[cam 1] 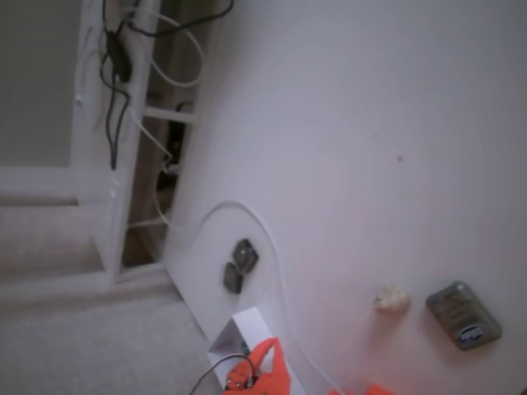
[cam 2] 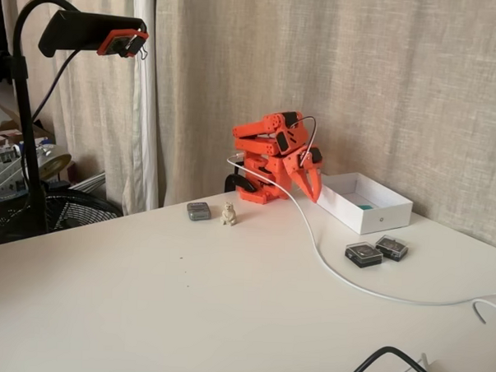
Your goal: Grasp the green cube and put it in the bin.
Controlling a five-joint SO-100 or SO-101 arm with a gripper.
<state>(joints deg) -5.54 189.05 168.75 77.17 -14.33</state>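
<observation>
The green cube [cam 2: 365, 206] shows as a small teal patch on the floor inside the white bin [cam 2: 377, 215], at the back right of the table in a fixed view. The orange arm is folded up just left of the bin. Its gripper [cam 2: 314, 189] points down beside the bin's left wall, jaws together and empty. In the other fixed view only the bin's corner [cam 1: 249, 322] and the gripper [cam 1: 265, 354] show, at the bottom edge.
Two dark grey pieces [cam 2: 363, 254] [cam 2: 391, 247] lie in front of the bin. A grey rounded device [cam 2: 198, 211] and a small beige figurine [cam 2: 229, 214] sit left of the arm. A white cable [cam 2: 327, 268] runs across the table. A camera stand [cam 2: 27, 143] rises at the left.
</observation>
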